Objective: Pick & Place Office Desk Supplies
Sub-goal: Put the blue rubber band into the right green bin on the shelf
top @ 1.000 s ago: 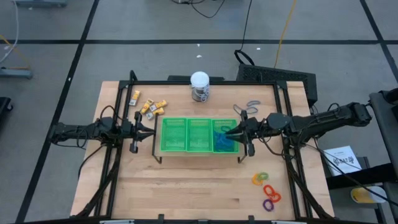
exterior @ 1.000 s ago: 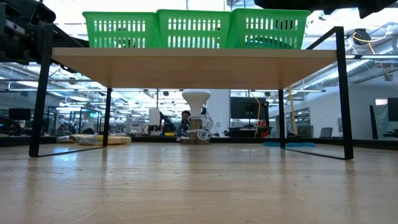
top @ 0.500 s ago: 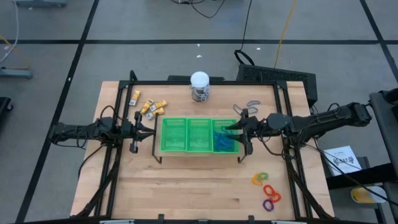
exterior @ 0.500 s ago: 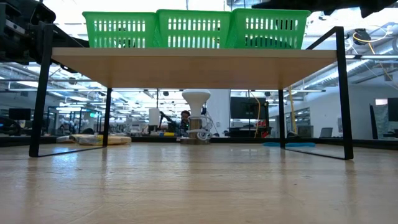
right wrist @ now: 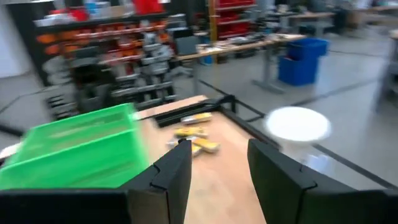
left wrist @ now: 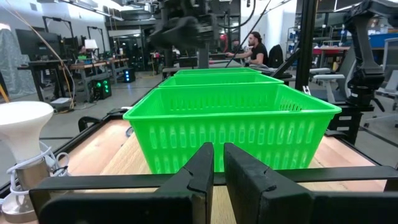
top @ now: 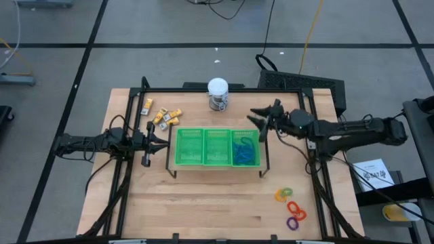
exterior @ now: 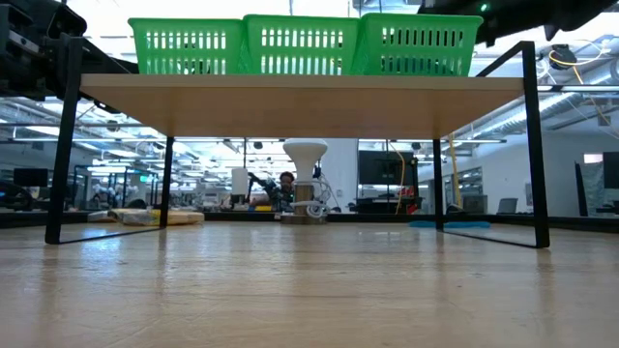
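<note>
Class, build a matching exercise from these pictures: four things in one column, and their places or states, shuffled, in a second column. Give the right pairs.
Things:
1. blue loops
2. yellow-and-white pieces
3. left gripper
4. right gripper

Places or states:
A. shut, beside the green tray's left end
B. in the tray's right compartment
C. open, beyond the tray's right end
D. on the table's far left part

Pairs: 1-B, 2-D, 3-A, 4-C

Loops lie in the tray's right compartment (jar behind the middle one).
</note>
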